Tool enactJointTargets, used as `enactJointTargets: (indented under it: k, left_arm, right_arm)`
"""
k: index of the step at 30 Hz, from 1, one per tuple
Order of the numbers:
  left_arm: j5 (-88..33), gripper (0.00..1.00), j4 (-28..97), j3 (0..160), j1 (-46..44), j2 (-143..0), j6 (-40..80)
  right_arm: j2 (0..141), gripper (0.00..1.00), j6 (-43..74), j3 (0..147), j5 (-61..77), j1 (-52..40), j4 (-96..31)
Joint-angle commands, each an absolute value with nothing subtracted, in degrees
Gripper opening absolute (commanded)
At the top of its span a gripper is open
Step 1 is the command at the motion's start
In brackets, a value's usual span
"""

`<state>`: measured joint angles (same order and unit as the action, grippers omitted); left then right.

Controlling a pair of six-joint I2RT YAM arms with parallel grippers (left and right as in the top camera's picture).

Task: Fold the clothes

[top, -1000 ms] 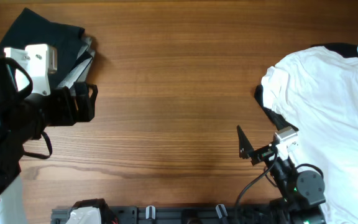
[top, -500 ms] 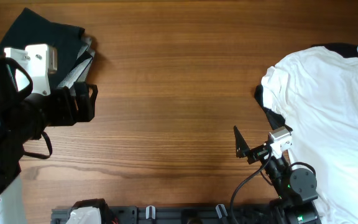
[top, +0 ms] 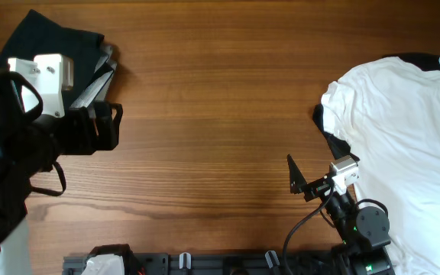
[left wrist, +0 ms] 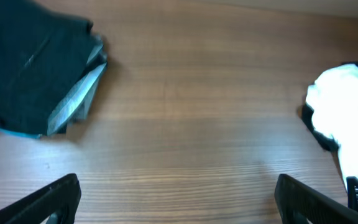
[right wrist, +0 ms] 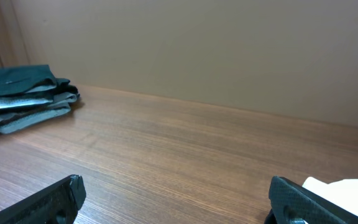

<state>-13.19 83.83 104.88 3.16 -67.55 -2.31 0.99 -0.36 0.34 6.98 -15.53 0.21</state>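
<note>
Black fabric, likely the shorts (top: pixel 325 124), shows only as dark edges from under the large white T-shirt (top: pixel 403 130) at the right; it also shows in the left wrist view (left wrist: pixel 312 121). Most of it is hidden. My right gripper (top: pixel 302 183) is open and empty over bare wood, just left of the T-shirt's edge; the right wrist view (right wrist: pixel 179 199) shows its fingers wide apart. My left gripper (top: pixel 113 126) is open and empty at the far left, fingers wide in the left wrist view (left wrist: pixel 179 199).
A folded pile of dark and grey cloth (top: pixel 59 53) lies at the back left, partly under my left arm; it shows in the left wrist view (left wrist: pixel 36 74) and the right wrist view (right wrist: pixel 23 99). The wooden table (top: pixel 220 114) spans between the two.
My right gripper has shifted a little to the left and then held still. My left arm has barely moved.
</note>
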Motion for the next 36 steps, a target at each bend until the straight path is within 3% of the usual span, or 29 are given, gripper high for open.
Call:
enactJointTargets:
  k: [1, 6, 11, 19, 24, 36]
  left_arm:
    - [-12.53, 1.00, 74.70, 101.62, -0.23, -61.93, -2.94]
    - [-12.27, 1.00, 54.68, 85.03, -2.15, -51.13, -2.66]
    - [-12.29, 1.00, 34.02, 54.89, -1.80, -34.11, -2.52]
    - [-12.32, 1.00, 9.69, 21.52, -0.82, -12.32, 0.84]
    - [-12.34, 1.00, 6.17, 10.17, 0.97, -0.25, 5.08]
    - [-12.99, 1.00, 3.01, 0.34, 1.04, -0.19, 4.99]
  right_arm:
    - [0.27, 1.00, -1.34, 0.30, 6.13, -15.35, 0.45]
    - [0.27, 1.00, -1.34, 0.30, 6.13, -15.35, 0.45]
    - [0.27, 1.00, -1.34, 0.30, 6.13, -15.35, 0.45]
    - [0.27, 1.00, -1.37, 0.30, 6.13, -15.35, 0.45]
    - [0.27, 1.00, -1.34, 0.30, 6.13, -15.35, 0.45]
    - [0.27, 1.00, -1.34, 0.30, 6.13, -15.35, 0.45]
